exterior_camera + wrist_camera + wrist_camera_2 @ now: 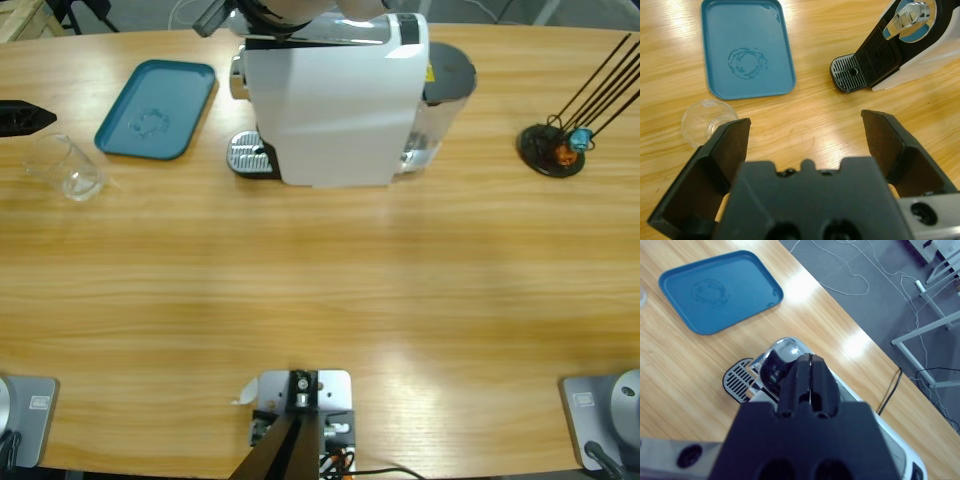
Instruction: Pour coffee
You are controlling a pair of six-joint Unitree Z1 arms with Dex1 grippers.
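Note:
No coffee shows in any view. The small clear glass (66, 169) stands empty on the wood left of the white coffee machine (335, 100). My left gripper (805, 120) is open, and the glass (707, 120) lies just outside its left jaw. In the high view that gripper (28, 117) pokes in from the left edge, just behind the glass. My right gripper (810, 359) is shut on nothing and hovers over the machine's chrome head (785, 351). The drip grate (852, 79) under the spout (910, 15) carries nothing.
A teal tray (158, 108) with a wet ring mark lies between the glass and the machine. A black round stand (551, 150) with thin rods sits at the right. The right arm (300, 12) hangs over the machine's back edge. Bare wood fills the near half.

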